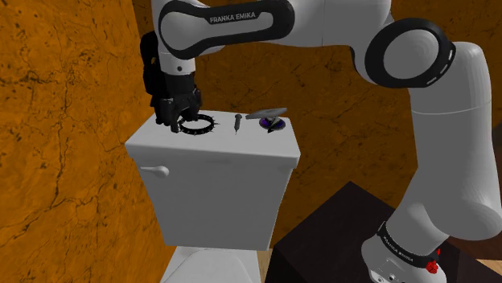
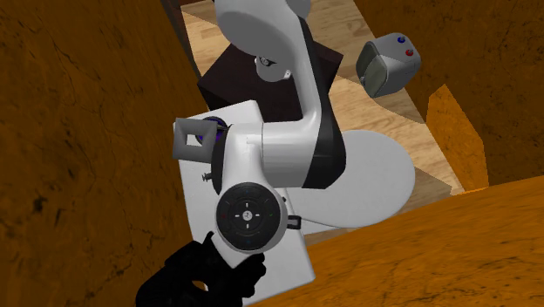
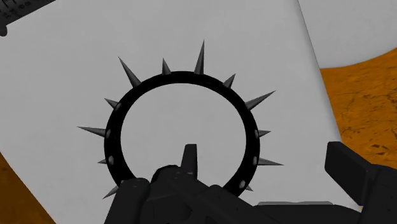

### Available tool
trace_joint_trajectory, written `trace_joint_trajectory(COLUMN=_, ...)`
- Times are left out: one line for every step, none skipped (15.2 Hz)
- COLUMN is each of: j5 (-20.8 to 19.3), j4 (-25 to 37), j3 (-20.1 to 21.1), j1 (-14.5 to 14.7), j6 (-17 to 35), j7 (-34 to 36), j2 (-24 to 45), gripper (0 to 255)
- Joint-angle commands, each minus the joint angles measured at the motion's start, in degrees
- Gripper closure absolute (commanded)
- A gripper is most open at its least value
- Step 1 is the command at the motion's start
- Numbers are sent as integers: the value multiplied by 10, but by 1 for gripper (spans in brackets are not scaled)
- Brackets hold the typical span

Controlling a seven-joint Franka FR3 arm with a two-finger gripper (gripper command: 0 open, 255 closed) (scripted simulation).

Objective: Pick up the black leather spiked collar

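A: Wrist view first — looking straight down on the black spiked collar [image 3: 114, 137], lying flat on the white tank lid [image 3: 63, 76] with spikes pointing outward all round.

B: And the tool [image 3: 267, 162]?

A: Spread apart, straddling the band — half inside the ring, half outside. No visible contact; clamped on nothing.

B: Same from the shoulder view?

A: Yes. Hanging low over that view's left end of the lid, right at the collar. Clear of the dark screw [image 1: 239, 123] lying near the collar and of the grey-and-purple piece [image 1: 269, 120] beyond it.

B: So how far along?

A: At the collar and lined up, judging by the straddle. Not gripped, not lifted. Left to do: closing on the band, then raising it clear of the lid. Perhaps sinking a little lower before squeezing; hard to judge the height from here.
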Motion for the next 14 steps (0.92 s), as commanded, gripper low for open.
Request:
trace_joint_trajectory(j5=0, j4=-14, j3=0, j1=-1, j6=13, j7=0, j2=0, gripper=0)
trace_joint_trajectory(j5=0, j4=-14, j3=0, j1=-1, j6=13, j7=0, j2=0, gripper=0)
trace_joint_trajectory(j5=0, j4=-16, j3=0, j1=-1, j6=14, j7=0, j2=-1, gripper=255)
trace_joint_trajectory(j5=0, j4=-15, j3=0, j1=-1, j6=14, j7=0, j2=0, gripper=255)
trace_joint_trajectory(j5=0, j4=-14, j3=0, j1=-1, j6=14, j7=0, j2=1, gripper=255)
trace_joint_trajectory(j5=0, j4=-15, j3=0, j1=-1, j6=14, j7=0, j2=0, gripper=255)
trace_joint_trajectory(j5=0, j4=-15, j3=0, j1=-1, j6=14, j7=0, j2=0, gripper=255)
trace_joint_trajectory(j5=0, j4=-15, j3=0, j1=-1, j6=14, j7=0, j2=0, gripper=255)
trace_joint_trajectory(j5=0, j4=-14, j3=0, j1=-1, j6=14, j7=0, j2=1, gripper=255)
trace_joint_trajectory(j5=0, j4=-15, j3=0, j1=-1, j6=14, j7=0, j2=0, gripper=255)
trace_joint_trajectory(j5=0, j4=-15, j3=0, j1=-1, j6=14, j7=0, j2=0, gripper=255)
trace_joint_trajectory(j5=0, j4=-14, j3=0, j1=-1, j6=13, j7=0, j2=0, gripper=255)
trace_joint_trajectory(j5=0, j4=-7, j3=0, j1=-1, j6=6, j7=0, j2=0, gripper=255)
trace_joint_trajectory(j5=0, j4=1, j3=0, j1=0, j6=-2, j7=0, j2=0, gripper=255)
